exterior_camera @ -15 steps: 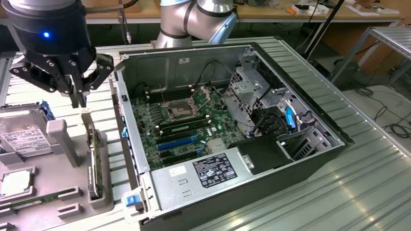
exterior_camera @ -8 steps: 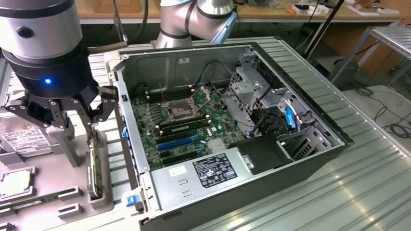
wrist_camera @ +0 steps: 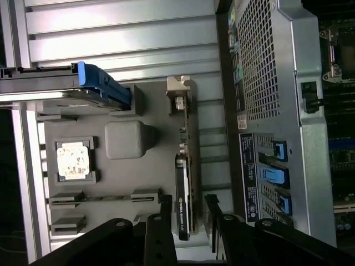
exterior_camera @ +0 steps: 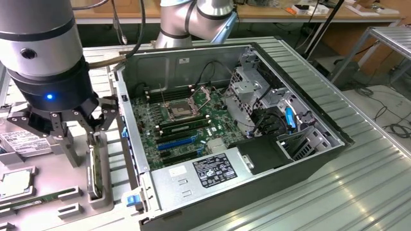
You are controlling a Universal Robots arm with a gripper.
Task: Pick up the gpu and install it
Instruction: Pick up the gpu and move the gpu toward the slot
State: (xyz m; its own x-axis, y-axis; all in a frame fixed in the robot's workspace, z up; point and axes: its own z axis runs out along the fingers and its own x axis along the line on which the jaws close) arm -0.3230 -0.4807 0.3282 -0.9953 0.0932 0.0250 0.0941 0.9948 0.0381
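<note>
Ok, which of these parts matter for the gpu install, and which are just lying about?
In the job: gpu, on edge in the tray; pincer, open astride it; open computer case with its motherboard.
Lying about: hard drive, CPU, green memory strip.

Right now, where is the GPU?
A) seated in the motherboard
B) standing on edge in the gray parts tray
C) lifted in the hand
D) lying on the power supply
B: the GPU stands on edge in the gray parts tray, with the open hand straddling its end.
</note>
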